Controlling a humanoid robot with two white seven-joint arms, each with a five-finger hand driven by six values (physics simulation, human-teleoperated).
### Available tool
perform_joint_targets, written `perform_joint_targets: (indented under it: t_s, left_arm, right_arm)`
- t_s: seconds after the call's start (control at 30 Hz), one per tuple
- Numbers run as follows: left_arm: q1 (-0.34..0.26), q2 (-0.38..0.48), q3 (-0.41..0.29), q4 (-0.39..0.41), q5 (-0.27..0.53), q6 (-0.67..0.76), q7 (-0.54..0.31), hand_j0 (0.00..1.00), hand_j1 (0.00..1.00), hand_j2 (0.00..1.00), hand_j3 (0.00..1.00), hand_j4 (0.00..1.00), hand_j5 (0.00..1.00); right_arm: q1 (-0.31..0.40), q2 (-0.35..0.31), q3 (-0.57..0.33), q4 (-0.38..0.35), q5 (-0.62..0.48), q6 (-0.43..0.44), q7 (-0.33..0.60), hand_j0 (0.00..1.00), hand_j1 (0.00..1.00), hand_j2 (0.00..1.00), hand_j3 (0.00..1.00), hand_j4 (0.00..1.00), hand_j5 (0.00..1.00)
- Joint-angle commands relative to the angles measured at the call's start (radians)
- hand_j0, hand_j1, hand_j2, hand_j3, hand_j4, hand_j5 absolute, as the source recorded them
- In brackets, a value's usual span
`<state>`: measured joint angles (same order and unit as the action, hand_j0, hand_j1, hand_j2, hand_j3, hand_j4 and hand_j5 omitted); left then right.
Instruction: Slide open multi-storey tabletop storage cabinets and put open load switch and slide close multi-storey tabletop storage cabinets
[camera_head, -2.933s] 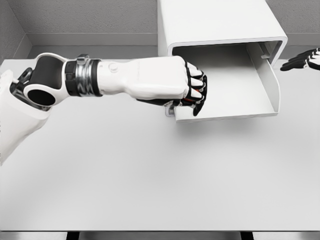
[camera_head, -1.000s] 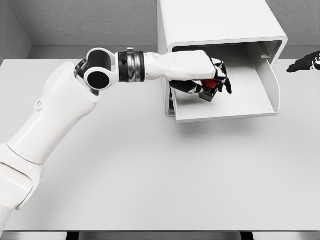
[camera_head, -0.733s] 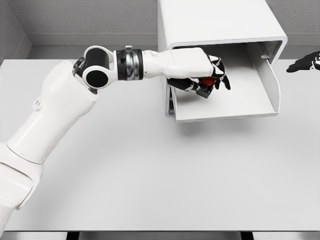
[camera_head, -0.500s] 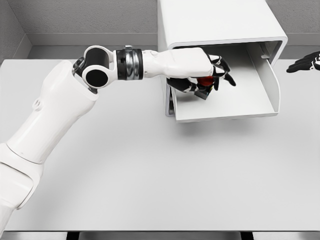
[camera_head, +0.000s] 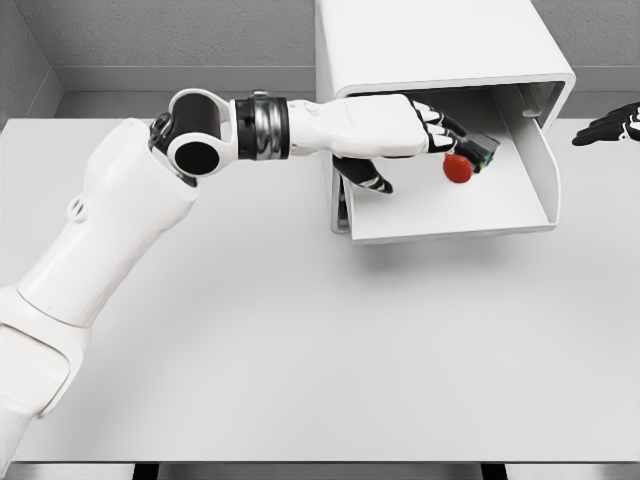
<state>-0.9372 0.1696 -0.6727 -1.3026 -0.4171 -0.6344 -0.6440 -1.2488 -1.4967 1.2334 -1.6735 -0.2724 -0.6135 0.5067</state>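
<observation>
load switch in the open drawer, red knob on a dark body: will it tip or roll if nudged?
Probably tips rather than rolls: the load switch shows a boxy dark body with a round red knob on one side, so it looks lopsided. It lies in the drawer, whose raised walls should stop a slide. The left hand has spread fingers by it; contact unclear.

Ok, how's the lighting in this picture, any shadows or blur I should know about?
Head view: even, soft light, no glare; a faint shadow on the table below the open drawer; the left hand and red-knobbed switch are sharp, no motion blur.
</observation>
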Motion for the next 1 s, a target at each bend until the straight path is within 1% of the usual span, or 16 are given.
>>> perform_joint_targets:
  t_s: [0.0, 0.03, 0.07, 0.2, 0.43, 0.47, 0.5, 0.57, 0.6, 0.67, 0.7, 0.73, 0.77, 0.83, 0.9, 0.97]
  left_arm:
    - [0.000, -0.007, -0.001, 0.002, 0.015, 0.024, 0.033, 0.95, 0.95, 0.95, 0.95, 0.95, 0.95]
    - [0.000, -0.007, -0.001, -0.001, 0.023, 0.024, 0.033, 0.96, 0.96, 0.96, 0.96, 0.96, 0.96]
    - [0.000, -0.002, -0.001, -0.009, 0.066, 0.024, 0.033, 0.99, 0.99, 0.99, 0.99, 0.99, 0.99]
    - [0.002, 0.005, -0.002, -0.047, 0.153, 0.024, 0.033, 1.00, 1.00, 1.00, 1.00, 1.00, 1.00]
    - [0.009, 0.014, -0.005, -0.047, 0.159, 0.024, 0.033, 1.00, 1.00, 1.00, 1.00, 1.00, 1.00]
    - [0.009, 0.050, -0.007, -0.061, 0.176, 0.024, 0.033, 1.00, 1.00, 1.00, 1.00, 1.00, 1.00]
    - [0.009, 0.102, -0.018, -0.101, 0.244, 0.024, 0.033, 1.00, 1.00, 1.00, 1.00, 1.00, 1.00]
    - [0.017, 0.258, -0.034, -0.230, 0.389, 0.024, 0.033, 1.00, 1.00, 1.00, 1.00, 1.00, 1.00]
    - [0.017, 0.327, -0.061, -0.293, 0.458, 0.024, 0.033, 1.00, 1.00, 1.00, 1.00, 1.00, 1.00]
    - [0.020, 0.456, -0.100, -0.409, 0.563, 0.024, 0.033, 1.00, 1.00, 1.00, 1.00, 1.00, 1.00]
    - [0.034, 0.504, -0.105, -0.435, 0.592, 0.024, 0.033, 1.00, 1.00, 1.00, 1.00, 1.00, 1.00]
    - [0.069, 0.559, -0.105, -0.455, 0.606, 0.024, 0.033, 1.00, 1.00, 1.00, 1.00, 1.00, 1.00]
    - [0.080, 0.607, -0.104, -0.460, 0.609, 0.024, 0.033, 1.00, 1.00, 1.00, 1.00, 1.00, 1.00]
    - [0.087, 0.637, -0.097, -0.460, 0.612, 0.024, 0.033, 1.00, 1.00, 1.00, 1.00, 1.00, 1.00]
    - [0.106, 0.691, -0.088, -0.460, 0.639, 0.024, 0.033, 1.00, 1.00, 1.00, 1.00, 1.00, 1.00]
    - [0.147, 0.719, -0.085, -0.458, 0.633, 0.024, 0.033, 1.00, 1.00, 1.00, 1.00, 1.00, 1.00]
  right_arm:
    - [0.000, -0.002, -0.002, 0.000, -0.007, 0.003, -0.001, 1.00, 1.00, 1.00, 1.00, 1.00, 1.00]
    - [0.000, -0.002, -0.002, -0.002, -0.007, 0.003, -0.001, 1.00, 1.00, 1.00, 1.00, 1.00, 1.00]
    - [0.000, -0.004, -0.002, -0.002, -0.007, 0.003, -0.001, 1.00, 1.00, 1.00, 1.00, 1.00, 1.00]
    - [0.000, -0.004, -0.002, 0.000, -0.007, 0.003, -0.001, 1.00, 1.00, 1.00, 1.00, 1.00, 1.00]
    - [0.000, -0.004, -0.002, -0.002, -0.007, 0.003, -0.001, 1.00, 1.00, 1.00, 1.00, 1.00, 1.00]
    - [0.000, -0.004, -0.002, 0.000, -0.007, 0.003, -0.001, 1.00, 1.00, 1.00, 1.00, 1.00, 1.00]
    - [0.002, -0.002, -0.002, 0.000, -0.007, 0.003, -0.001, 1.00, 1.00, 1.00, 1.00, 1.00, 1.00]
    - [0.000, -0.002, -0.002, -0.002, -0.005, 0.003, 0.003, 1.00, 1.00, 1.00, 1.00, 1.00, 1.00]
    - [0.000, -0.002, -0.002, -0.002, -0.005, 0.003, 0.003, 1.00, 1.00, 1.00, 1.00, 1.00, 1.00]
    - [0.008, 0.004, -0.002, -0.002, -0.007, 0.003, 0.001, 1.00, 1.00, 1.00, 1.00, 1.00, 1.00]
    - [0.008, 0.009, -0.002, -0.002, -0.007, 0.003, 0.001, 1.00, 1.00, 1.00, 1.00, 1.00, 1.00]
    - [0.008, 0.019, -0.002, -0.003, -0.007, 0.003, -0.001, 1.00, 1.00, 1.00, 1.00, 1.00, 1.00]
    - [0.008, 0.039, -0.002, -0.005, -0.007, 0.003, -0.005, 1.00, 1.00, 1.00, 1.00, 1.00, 1.00]
    - [0.011, 0.053, -0.002, -0.006, -0.007, 0.003, -0.063, 1.00, 1.00, 1.00, 1.00, 1.00, 1.00]
    - [0.011, 0.093, -0.002, -0.009, -0.007, 0.003, -0.085, 1.00, 1.00, 1.00, 1.00, 1.00, 1.00]
    - [0.012, 0.095, -0.002, -0.009, -0.007, 0.003, -0.123, 1.00, 1.00, 1.00, 1.00, 1.00, 1.00]
